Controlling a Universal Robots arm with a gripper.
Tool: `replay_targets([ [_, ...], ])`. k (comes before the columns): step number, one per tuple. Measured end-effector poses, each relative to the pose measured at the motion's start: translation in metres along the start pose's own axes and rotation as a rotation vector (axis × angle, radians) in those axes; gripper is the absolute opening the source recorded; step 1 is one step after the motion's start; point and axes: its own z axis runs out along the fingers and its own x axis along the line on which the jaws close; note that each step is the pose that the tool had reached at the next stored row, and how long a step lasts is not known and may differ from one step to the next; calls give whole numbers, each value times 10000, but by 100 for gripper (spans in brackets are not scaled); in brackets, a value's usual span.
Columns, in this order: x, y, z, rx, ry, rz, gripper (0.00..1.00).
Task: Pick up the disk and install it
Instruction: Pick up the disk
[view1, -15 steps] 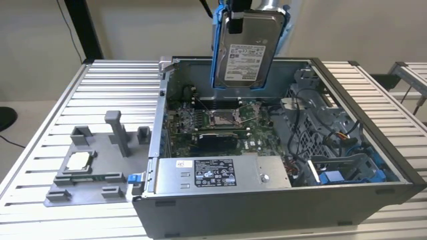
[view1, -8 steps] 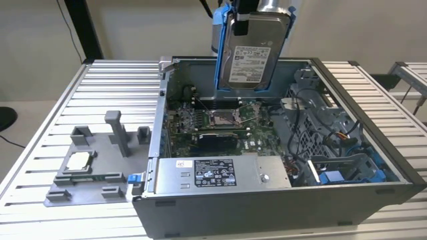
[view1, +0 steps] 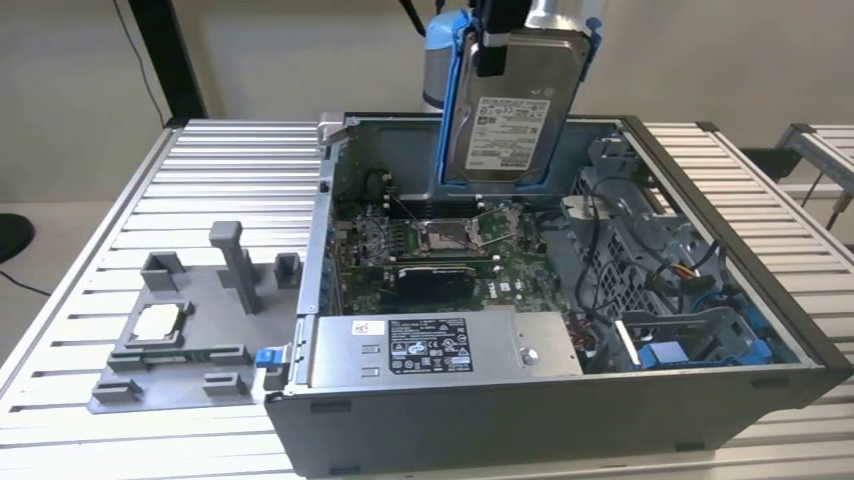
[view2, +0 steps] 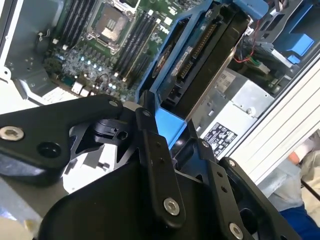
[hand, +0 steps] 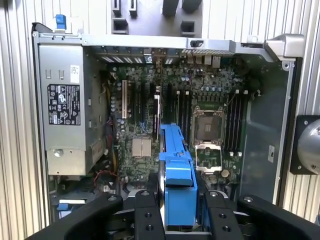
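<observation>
The disk hangs upright above the open computer case, over its far side. It is silver-grey with a white label and a blue frame along its edges. My gripper is shut on its upper end. In both wrist views the black fingers clamp the blue frame of the disk, with the gripper well above the motherboard. The disk touches nothing in the case.
In the case lie the motherboard, a long grey metal box with stickers at the front and a drive cage with blue parts on the exterior view's right. A grey fixture holding a processor chip sits on the slatted table.
</observation>
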Motion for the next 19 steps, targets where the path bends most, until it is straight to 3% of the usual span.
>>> replay_targets([
  [5, 84, -28, 7, 25, 0, -2, 0],
  [9, 153, -46, 6, 92, 4, -4, 0],
  [13, 185, -61, 10, 177, 63, -12, 0],
  [19, 254, -74, 17, 390, 100, -22, 0],
])
